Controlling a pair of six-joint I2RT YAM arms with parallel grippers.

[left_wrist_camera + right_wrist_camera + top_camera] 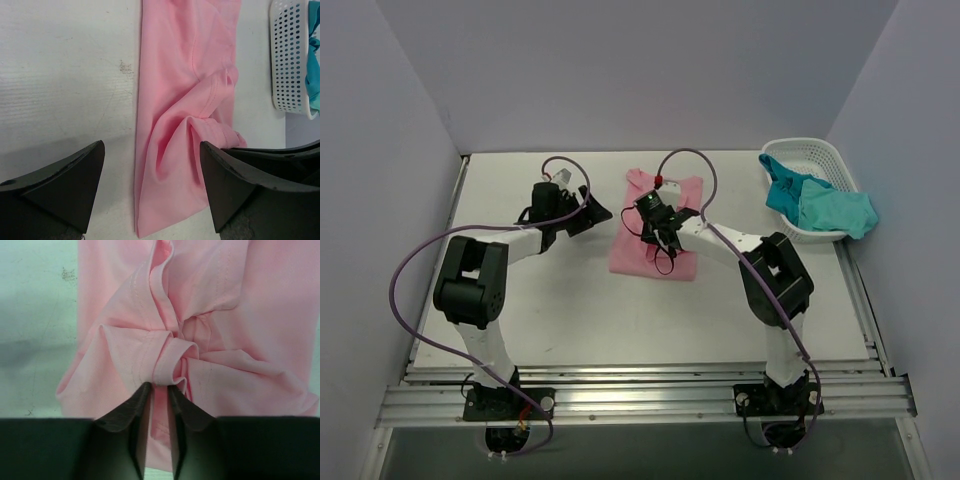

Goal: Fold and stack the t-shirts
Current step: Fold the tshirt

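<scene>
We find right pincer [159,390] clamped on a bunched fold of pink shirt [260,315], probably to fold it over; left pincer [151,150] stands wide apart at its 9 o'clock.

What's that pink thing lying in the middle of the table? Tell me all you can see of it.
It is a plain light pink t-shirt of thin, soft fabric with stitched hems. It lies partly folded into a long strip on the white table, bunched and creased in its middle. The right end effector pinches a rolled hem fold there.
</scene>
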